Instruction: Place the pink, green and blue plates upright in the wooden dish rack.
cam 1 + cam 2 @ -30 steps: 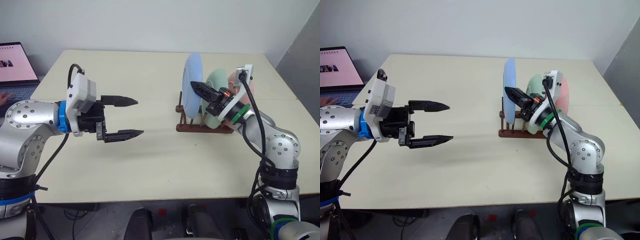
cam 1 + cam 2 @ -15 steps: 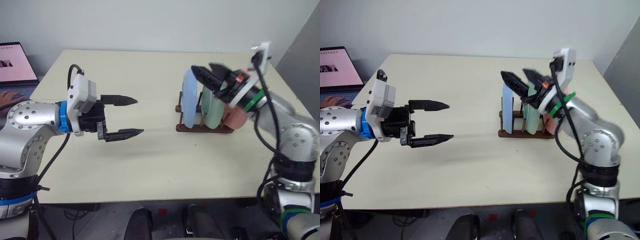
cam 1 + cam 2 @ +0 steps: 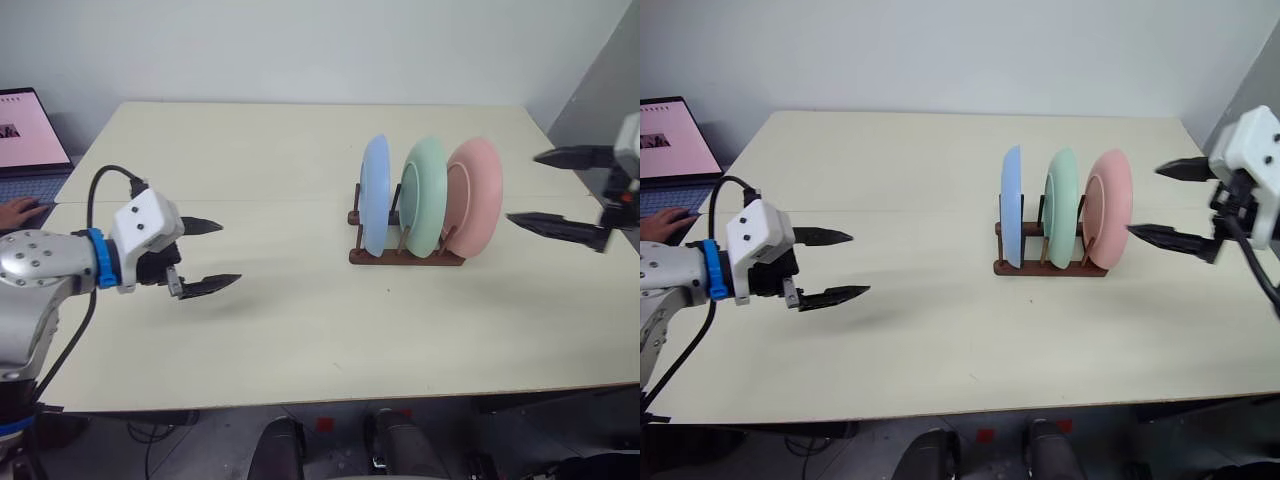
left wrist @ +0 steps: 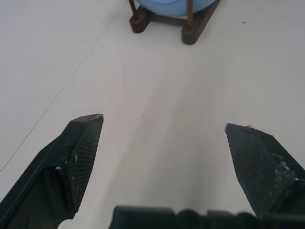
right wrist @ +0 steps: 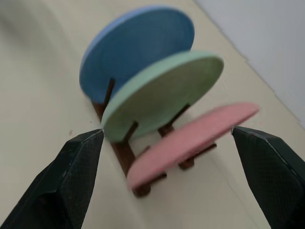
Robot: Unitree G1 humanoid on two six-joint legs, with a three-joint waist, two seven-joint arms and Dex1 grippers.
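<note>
Left eye view, from left to right: the left tool [image 3: 205, 255] hangs over the bare surface [image 3: 250, 340] with its fingers spread wide and nothing between them, well apart from the rack. Near the middle-right, the wooden dish rack [image 3: 400, 256] holds the blue plate [image 3: 374, 195], the green plate [image 3: 425, 195] and the pink plate [image 3: 478, 194], all upright between the pegs, side by side in that order. At the far right, the right tool [image 3: 572, 192] is spread open and empty, near the pink plate but apart from it. By my reading, placement is done and this is the release-and-clear step. The next move calls only for keeping both arms away from the rack without brushing the pink plate.
</note>
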